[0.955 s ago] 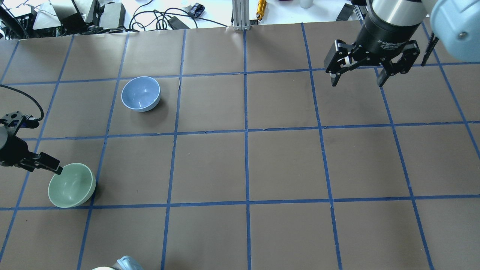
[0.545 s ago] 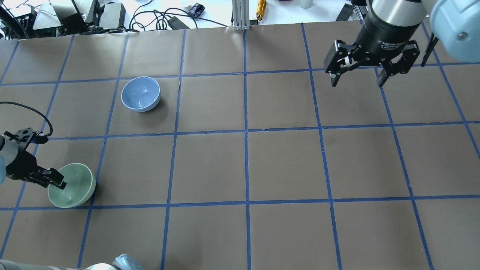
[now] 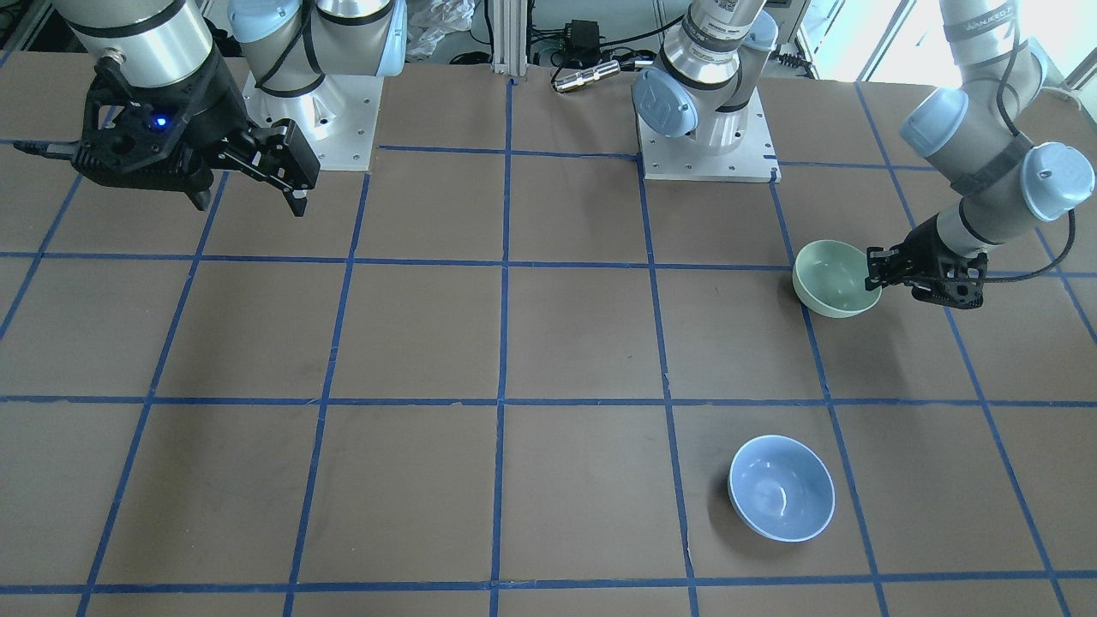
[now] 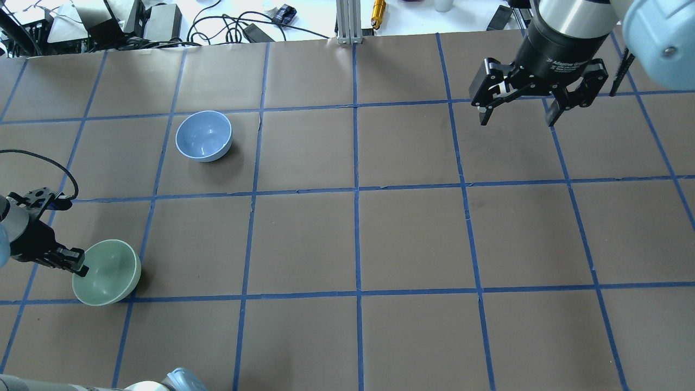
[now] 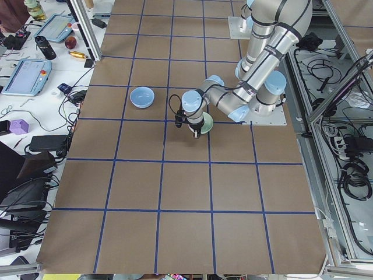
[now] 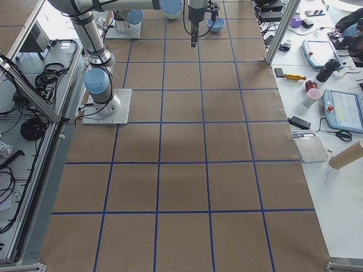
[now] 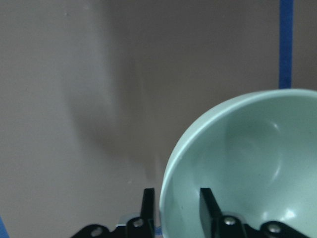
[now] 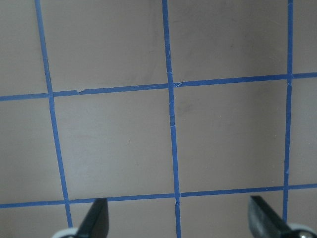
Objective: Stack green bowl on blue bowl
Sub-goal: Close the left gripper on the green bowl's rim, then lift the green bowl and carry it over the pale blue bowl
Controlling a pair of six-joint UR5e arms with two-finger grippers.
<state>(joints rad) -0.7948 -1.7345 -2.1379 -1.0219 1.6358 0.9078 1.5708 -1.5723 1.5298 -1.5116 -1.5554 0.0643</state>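
The pale green bowl [image 4: 108, 273] sits near the table's left edge, and it fills the lower right of the left wrist view [image 7: 247, 163]. My left gripper [image 4: 80, 267] is shut on the green bowl's left rim, one finger [image 7: 148, 203] outside the wall and one inside. The same grasp shows in the front view, gripper [image 3: 874, 272] on bowl [image 3: 833, 281]. The light blue bowl [image 4: 203, 136] stands upright and empty, further back and a little to the right [image 3: 781, 487]. My right gripper [image 4: 516, 120] hangs open and empty above the right side of the table.
Brown table paper with a blue tape grid [image 4: 355, 190] covers the surface. Cables and boxes [image 4: 108, 21] lie beyond the far edge. The arm bases [image 3: 707, 146] stand at the near side. The right wrist view shows only bare grid [image 8: 171, 124].
My left gripper came down over the green bowl's rim and closed on it. The bowl shifted slightly to the right and toward the robot. The right arm stayed still.
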